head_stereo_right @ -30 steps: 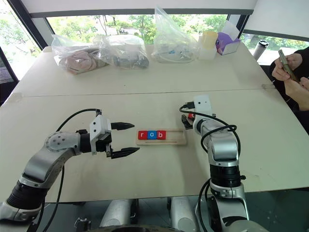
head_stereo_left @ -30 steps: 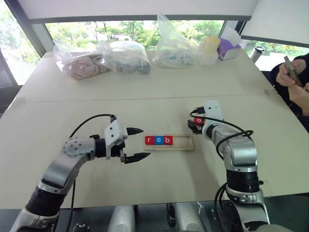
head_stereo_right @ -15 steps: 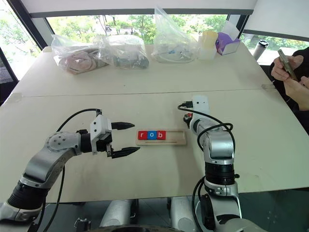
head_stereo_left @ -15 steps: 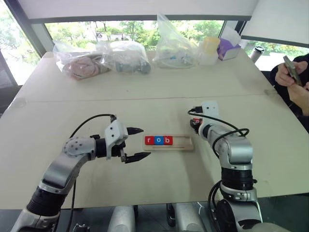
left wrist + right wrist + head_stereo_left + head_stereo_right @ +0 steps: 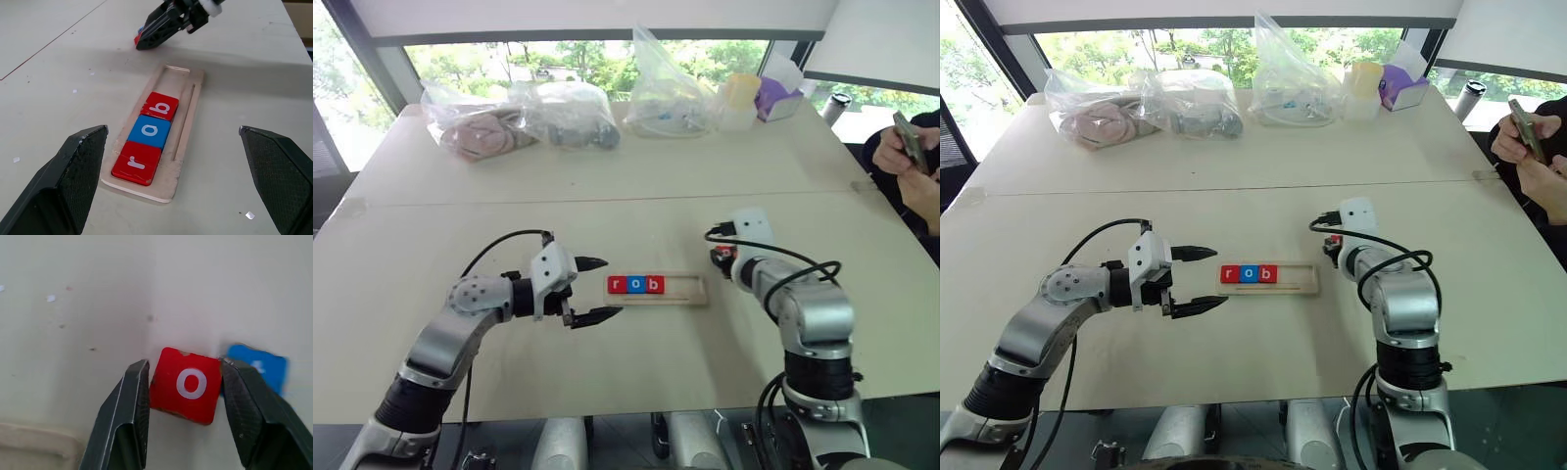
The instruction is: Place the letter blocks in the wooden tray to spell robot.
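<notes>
Right end effector (image 5: 183,387) has its two fingers squeezed on the red o block (image 5: 187,384). Just behind it on the worktop (image 5: 626,196) lies the blue t block (image 5: 261,366). To its left sits the wooden tray (image 5: 188,98), already holding r (image 5: 137,162), o (image 5: 150,130) and b (image 5: 162,105). Two spaces are left. Left end effector (image 5: 595,290) is wide open and holds nothing, near the tray's other end.

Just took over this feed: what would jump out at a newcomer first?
The wooden tray at table centre already holds red r, blue o, red b, with its right end bare. Just right of it, the right claw is shut on the red o block, the blue block beside it. The left claw hangs open left of the tray.
</notes>
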{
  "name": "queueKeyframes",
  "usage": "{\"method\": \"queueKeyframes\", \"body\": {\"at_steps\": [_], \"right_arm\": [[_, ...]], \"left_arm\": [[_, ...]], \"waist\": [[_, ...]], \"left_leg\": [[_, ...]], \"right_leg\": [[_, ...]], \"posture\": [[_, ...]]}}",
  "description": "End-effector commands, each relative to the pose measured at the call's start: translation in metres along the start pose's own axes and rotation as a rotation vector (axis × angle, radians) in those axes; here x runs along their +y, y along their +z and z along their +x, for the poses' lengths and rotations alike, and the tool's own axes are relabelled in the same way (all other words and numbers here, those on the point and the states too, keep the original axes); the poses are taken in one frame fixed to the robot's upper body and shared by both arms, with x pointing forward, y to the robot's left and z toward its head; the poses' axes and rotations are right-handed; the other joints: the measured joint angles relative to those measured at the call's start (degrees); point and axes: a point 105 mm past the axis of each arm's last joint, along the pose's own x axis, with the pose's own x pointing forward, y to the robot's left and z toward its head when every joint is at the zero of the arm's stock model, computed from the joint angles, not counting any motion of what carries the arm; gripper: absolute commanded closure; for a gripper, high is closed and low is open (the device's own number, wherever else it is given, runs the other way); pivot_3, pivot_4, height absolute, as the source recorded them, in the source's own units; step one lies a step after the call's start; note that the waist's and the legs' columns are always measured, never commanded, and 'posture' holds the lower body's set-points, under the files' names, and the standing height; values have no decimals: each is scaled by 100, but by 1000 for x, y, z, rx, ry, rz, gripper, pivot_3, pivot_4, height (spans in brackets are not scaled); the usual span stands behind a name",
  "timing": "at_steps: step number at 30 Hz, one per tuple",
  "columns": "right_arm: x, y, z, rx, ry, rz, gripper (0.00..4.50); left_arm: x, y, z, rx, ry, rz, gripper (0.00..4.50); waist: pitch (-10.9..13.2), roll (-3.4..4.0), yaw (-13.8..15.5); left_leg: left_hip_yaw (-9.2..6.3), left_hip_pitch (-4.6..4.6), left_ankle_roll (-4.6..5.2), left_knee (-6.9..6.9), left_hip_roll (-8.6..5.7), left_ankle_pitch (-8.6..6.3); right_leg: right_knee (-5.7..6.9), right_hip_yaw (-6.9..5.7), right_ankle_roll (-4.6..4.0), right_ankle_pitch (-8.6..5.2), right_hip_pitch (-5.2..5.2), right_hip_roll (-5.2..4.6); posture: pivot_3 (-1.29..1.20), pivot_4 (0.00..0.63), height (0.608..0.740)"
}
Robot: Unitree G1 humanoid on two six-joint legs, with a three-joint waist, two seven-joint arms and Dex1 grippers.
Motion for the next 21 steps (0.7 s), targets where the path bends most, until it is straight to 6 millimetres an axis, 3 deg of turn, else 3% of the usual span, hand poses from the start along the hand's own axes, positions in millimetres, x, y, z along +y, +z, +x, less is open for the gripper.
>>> {"method": "queueKeyframes", "body": {"at_steps": [1, 8, 21], "right_arm": [[-1, 4, -27, -15, 52, 8, 2969], [0, -16, -48, 19, 88, -6, 2969], [-10, -44, -36, 68, 7, -29, 2969]], "left_arm": [[0, 6, 0, -19, -11, 34, 0], [-1, 5, 2, -22, -33, 31, 0], [0, 6, 6, -26, -48, 43, 0]], "waist": [[0, 0, 0], [0, 0, -8], [0, 0, -6]], "left_leg": [[0, 0, 0, -3, 0, 0], [-2, -1, 0, -8, 1, 0], [-1, -6, -1, -11, 0, -1]], "right_leg": [[-3, 0, 0, 0, 0, 0], [-18, -3, 7, -4, 1, 1], [-35, -3, 16, -9, 2, -2]], "posture": [[0, 150, 740], [0, 150, 740], [0, 150, 740]]}}
